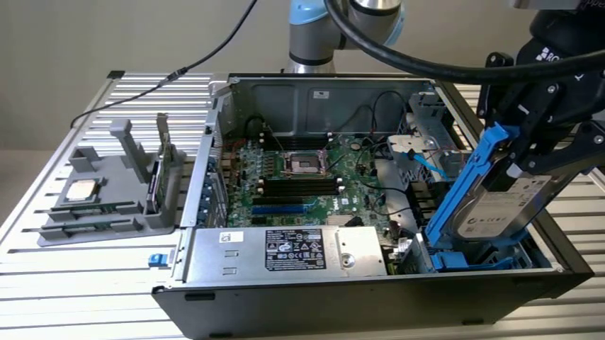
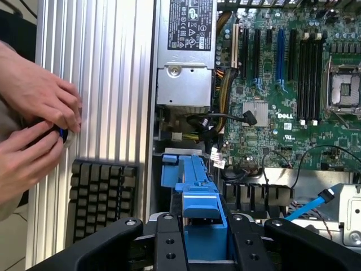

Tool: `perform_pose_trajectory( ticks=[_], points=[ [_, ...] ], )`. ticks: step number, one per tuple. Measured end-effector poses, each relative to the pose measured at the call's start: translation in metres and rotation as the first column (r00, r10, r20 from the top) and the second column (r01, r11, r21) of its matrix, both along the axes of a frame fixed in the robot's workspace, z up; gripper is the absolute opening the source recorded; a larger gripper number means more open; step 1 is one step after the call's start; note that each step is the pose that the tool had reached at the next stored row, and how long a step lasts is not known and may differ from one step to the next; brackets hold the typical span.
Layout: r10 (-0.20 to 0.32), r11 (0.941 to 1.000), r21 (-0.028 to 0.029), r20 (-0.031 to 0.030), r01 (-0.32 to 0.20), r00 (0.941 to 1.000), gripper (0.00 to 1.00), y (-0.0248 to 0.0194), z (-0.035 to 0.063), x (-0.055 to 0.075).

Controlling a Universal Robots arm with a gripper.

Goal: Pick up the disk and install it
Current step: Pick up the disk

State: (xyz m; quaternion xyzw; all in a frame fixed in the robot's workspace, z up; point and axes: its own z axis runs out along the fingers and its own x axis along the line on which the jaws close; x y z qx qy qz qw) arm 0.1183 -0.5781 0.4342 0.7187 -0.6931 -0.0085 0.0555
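Observation:
The disk, a silver-grey drive with a white label in a blue carrier frame, hangs tilted on its edge over the drive bay at the exterior view's right end of the open computer case. My gripper is shut on its upper part. The disk's lower end reaches down to the blue bay rails. In the wrist view the blue carrier sits between my black fingers, and the gripper looks down into the case.
The motherboard and power supply lie inside the case, with a blue cable near the bay. A grey holder at the exterior view's left carries a chip and an upright card. A person's hands are over the table's edge, and a keyboard is on the table.

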Motion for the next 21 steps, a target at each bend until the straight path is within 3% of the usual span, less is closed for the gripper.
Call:
perform_pose_trajectory(
  ticks=[3,7,21],
  points=[
    [-0.004,1.0000,0.0024,0.0000,0.004,1.0000,0.33,0.0000,-0.0007,0.0002],
    [-0.012,0.9999,0.0106,-0.0001,0.012,0.9999,0.33,0.0000,-0.0013,0.0008],
    [-0.019,0.9997,0.0118,-0.0001,0.019,0.9998,0.33,0.0000,-0.0038,0.0029]
  ],
)
